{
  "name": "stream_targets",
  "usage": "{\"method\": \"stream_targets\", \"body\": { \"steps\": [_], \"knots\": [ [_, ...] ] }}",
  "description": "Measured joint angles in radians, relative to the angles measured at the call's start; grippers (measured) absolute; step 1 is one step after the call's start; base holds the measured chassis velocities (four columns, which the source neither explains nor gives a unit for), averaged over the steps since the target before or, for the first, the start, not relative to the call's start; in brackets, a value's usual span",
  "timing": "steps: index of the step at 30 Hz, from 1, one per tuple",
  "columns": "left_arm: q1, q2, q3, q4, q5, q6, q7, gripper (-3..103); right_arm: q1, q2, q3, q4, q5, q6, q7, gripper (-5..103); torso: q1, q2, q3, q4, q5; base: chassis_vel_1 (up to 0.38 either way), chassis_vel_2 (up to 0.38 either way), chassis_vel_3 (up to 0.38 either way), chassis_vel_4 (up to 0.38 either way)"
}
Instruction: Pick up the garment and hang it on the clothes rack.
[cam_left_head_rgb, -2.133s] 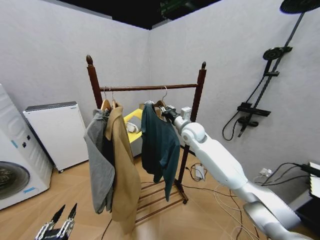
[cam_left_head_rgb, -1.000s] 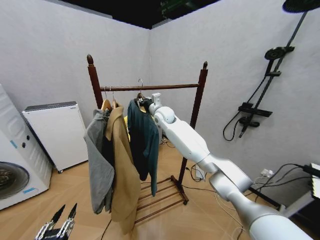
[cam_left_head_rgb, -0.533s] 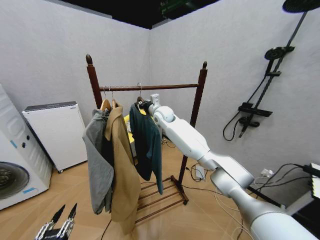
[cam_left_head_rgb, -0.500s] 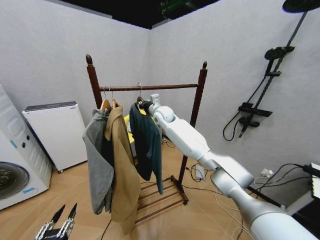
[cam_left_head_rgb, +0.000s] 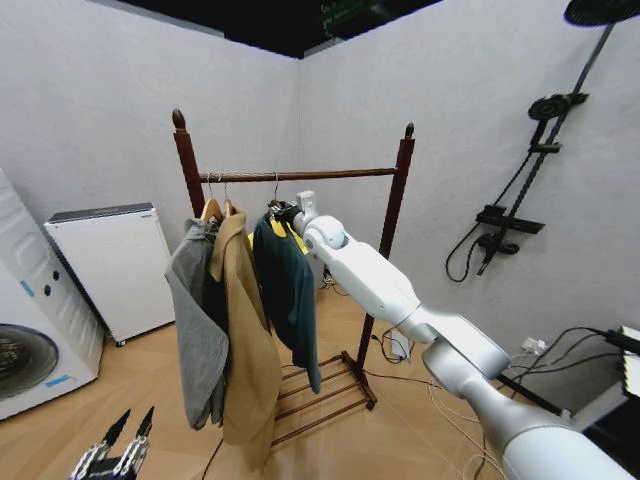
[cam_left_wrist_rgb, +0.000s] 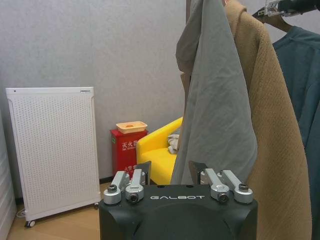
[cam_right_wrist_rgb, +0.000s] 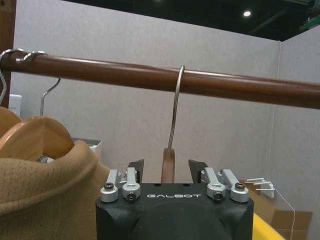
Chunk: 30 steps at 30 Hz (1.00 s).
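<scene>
The dark teal garment hangs from the clothes rack, just right of a tan coat, and its cloth also shows in the left wrist view. In the right wrist view its metal hook goes over the rack's bar. My right gripper is at the hanger's top. Its fingers stand open on either side of the wooden hanger neck, with gaps on both sides. My left gripper is parked low at the left, open and empty.
A grey garment and the long tan coat fill the bar's left end. A white panel appliance and a washing machine stand at the left. Behind the rack are a yellow chair and a red box. A shower fixture is on the right wall, with cables on the floor.
My right arm has carried the garment leftward along the bar, from near the right upright to beside the tan coat. In the last half second it shifted slightly left and lower.
</scene>
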<state>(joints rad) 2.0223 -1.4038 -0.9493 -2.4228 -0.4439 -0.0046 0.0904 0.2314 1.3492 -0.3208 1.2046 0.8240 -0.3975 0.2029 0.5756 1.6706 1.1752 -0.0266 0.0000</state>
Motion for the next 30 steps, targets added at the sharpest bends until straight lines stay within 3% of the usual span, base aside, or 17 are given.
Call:
{"method": "stream_targets", "body": {
  "steps": [4, 7, 8, 10, 11, 13, 16, 17, 19, 20, 21, 22, 24, 26, 27, 29, 30],
  "knots": [
    [0.0, 0.0, 0.0, 0.0, 0.0, 0.0, 0.0, 46, -0.022, -0.025, 0.024, 0.064, -0.005, 0.005, 0.015, 60, 0.0, 0.0, 0.0, 0.0001, 0.0, 0.0, 0.0, 0.0, 0.0],
    [0.0, 0.0, 0.0, 0.0, 0.0, 0.0, 0.0, 46, -0.097, -0.104, 0.087, 0.201, -0.011, 0.009, 0.041, 77, 0.0, 0.0, 0.0, 0.0001, -0.0001, 0.0, 0.0, 0.0, 0.0],
    [0.0, 0.0, 0.0, 0.0, 0.0, 0.0, 0.0, 46, -0.097, -0.104, 0.087, 0.201, -0.011, 0.009, 0.041, 77, 0.0, 0.0, 0.0, 0.0001, -0.0001, 0.0, 0.0, 0.0, 0.0],
    [0.0, 0.0, 0.0, 0.0, 0.0, 0.0, 0.001, 46, -0.185, -0.19, 0.145, 0.306, -0.012, 0.025, 0.073, 87, 0.0, 0.0, 0.0, 0.0001, 0.0004, 0.0, 0.0, 0.0, 0.0],
    [0.0, 0.0, 0.0, 0.0, 0.0, 0.0, 0.001, 46, -0.185, -0.19, 0.145, 0.306, -0.012, 0.025, 0.073, 87, 0.0, 0.0, 0.0, 0.0001, 0.0004, 0.0, 0.0, 0.0, 0.0],
    [0.0, 0.0, 0.0, 0.0, 0.0, 0.0, 0.0, 46, -0.326, -0.342, 0.242, 0.461, -0.005, 0.03, 0.089, 97, 0.0, 0.0, 0.0, -0.0016, 0.001, 0.0, 0.0, 0.0, 0.0],
    [0.0, 0.0, 0.0, 0.0, 0.0, 0.0, 0.001, 46, -0.46, -0.437, 0.355, 0.595, -0.008, 0.042, 0.089, 100, 0.0, 0.0, 0.0, -0.0014, 0.0005, 0.0, 0.0, 0.0, 0.0],
    [0.0, 0.0, 0.0, 0.0, 0.0, 0.0, 0.001, 46, -0.46, -0.437, 0.355, 0.595, -0.008, 0.042, 0.089, 100, 0.0, 0.0, 0.0, -0.0014, 0.0005, 0.0, 0.0, 0.0, 0.0],
    [0.0, 0.0, 0.0, 0.0, 0.0, 0.0, 0.0, 46, -0.667, -0.505, 0.513, 0.717, -0.023, 0.061, 0.09, 100, 0.0, 0.0, 0.0, 0.0002, 0.001, 0.0, 0.0, 0.0, 0.0],
    [0.0, 0.0, 0.0, 0.0, 0.0, 0.0, 0.0, 46, -0.667, -0.505, 0.513, 0.717, -0.023, 0.061, 0.09, 100, 0.0, 0.0, 0.0, 0.0002, 0.001, 0.0, 0.0, 0.0, 0.0],
    [0.0, 0.0, 0.0, 0.0, 0.0, 0.0, 0.0, 46, -0.793, -0.527, 0.626, 0.79, -0.021, 0.062, 0.094, 100, 0.0, 0.0, 0.0, 0.0001, 0.0008, 0.0, 0.0, 0.0, 0.0],
    [0.0, 0.0, 0.0, 0.0, 0.0, 0.0, 0.0, 46, -0.793, -0.527, 0.626, 0.79, -0.021, 0.062, 0.094, 100, 0.0, 0.0, 0.0, 0.0001, 0.0008, 0.0, 0.0, 0.0, 0.0],
    [0.0, 0.0, 0.0, 0.0, 0.0, 0.0, 0.0, 46, -0.998, -0.525, 0.8, 0.898, -0.025, 0.062, 0.099, 100, 0.0, 0.0, 0.0, -0.0003, -0.0003, 0.0, 0.0, 0.0, 0.0],
    [0.0, 0.0, 0.0, 0.0, 0.0, 0.0, 0.0, 46, -1.071, -0.513, 0.852, 0.933, -0.031, 0.062, 0.097, 100, 0.0, 0.0, 0.0, -0.0001, 0.0003, 0.0, 0.0, 0.0, 0.0],
    [0.0, 0.0, 0.0, 0.0, 0.0, 0.0, 0.0, 46, -1.212, -0.477, 0.952, 0.994, -0.066, 0.066, 0.084, 100, 0.0, 0.0, 0.0, 0.0002, 0.0004, 0.0, 0.0, 0.0, 0.0],
    [0.0, 0.0, 0.0, 0.0, 0.0, 0.0, 0.0, 46, -1.297, -0.451, 1.008, 1.029, -0.098, 0.075, 0.075, 100, 0.0, 0.0, 0.0, 0.0, 0.0002, 0.0, 0.0, 0.0, 0.0],
    [0.0, 0.0, 0.0, 0.0, 0.0, 0.0, 0.0, 46, -1.439, -0.403, 1.076, 1.08, -0.144, 0.093, 0.06, 100, 0.0, 0.0, 0.0, -0.0001, -0.0002, 0.0, 0.0, 0.0, 0.0]
  ]
}}
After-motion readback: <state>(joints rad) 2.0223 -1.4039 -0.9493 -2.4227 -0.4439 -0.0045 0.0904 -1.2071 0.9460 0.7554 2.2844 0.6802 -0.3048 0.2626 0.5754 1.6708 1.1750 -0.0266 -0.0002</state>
